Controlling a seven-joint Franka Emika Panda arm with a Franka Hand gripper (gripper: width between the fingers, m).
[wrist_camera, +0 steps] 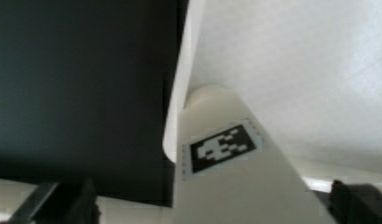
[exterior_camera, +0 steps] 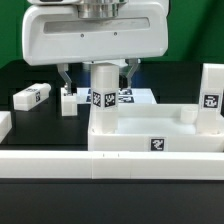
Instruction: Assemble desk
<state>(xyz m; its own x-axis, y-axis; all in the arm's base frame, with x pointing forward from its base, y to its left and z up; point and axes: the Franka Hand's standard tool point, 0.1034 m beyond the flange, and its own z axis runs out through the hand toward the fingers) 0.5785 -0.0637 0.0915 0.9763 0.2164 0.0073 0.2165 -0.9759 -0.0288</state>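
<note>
The white desk top [exterior_camera: 165, 128], a rimmed tray with a tag on its front wall, lies on the black table. A white tagged leg [exterior_camera: 103, 97] stands upright at its corner on the exterior view's left. My gripper [exterior_camera: 96, 84] is above, open, with one finger on each side of this leg and a gap on both sides. In the wrist view the leg [wrist_camera: 232, 165] with its tag runs between my dark fingers [wrist_camera: 63, 205], beside the desk top's white surface [wrist_camera: 303, 70]. Another leg [exterior_camera: 210, 92] stands at the top's corner on the exterior view's right.
A loose tagged leg [exterior_camera: 32, 96] lies on the table at the exterior view's left, and another loose leg lies near it, seen end-on. The marker board [exterior_camera: 137, 96] lies behind the leg. A long low white rail [exterior_camera: 100, 162] runs along the front.
</note>
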